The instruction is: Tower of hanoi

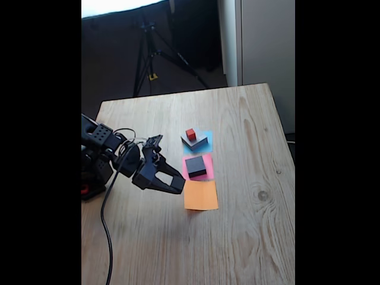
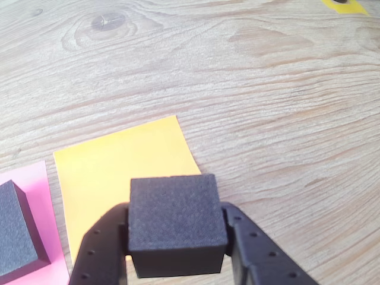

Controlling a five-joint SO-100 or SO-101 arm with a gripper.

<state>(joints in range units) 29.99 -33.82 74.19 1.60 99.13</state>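
A light wooden table (image 1: 249, 196) carries everything in the fixed view. The black arm (image 1: 104, 151) is seen at the table's 9 o'clock edge, reaching toward the centre. Three paper squares lie in a column near the middle: a blue square (image 1: 205, 138) at 12 o'clock, a pink square (image 1: 208, 159) in the middle, an orange square (image 1: 200, 195) at 6 o'clock.

The large flat grey block (image 1: 196, 141) rests on the blue square. The medium black block (image 1: 195, 166) sits on the pink square. In the wrist view, the small black cube (image 2: 175, 222) is clamped between the two fingers of the gripper (image 2: 176, 261) and is held above the orange square's 6 o'clock part, with the medium black block at 9 o'clock from it. The tiny red cube (image 1: 190, 134) stands on top of the grey block.
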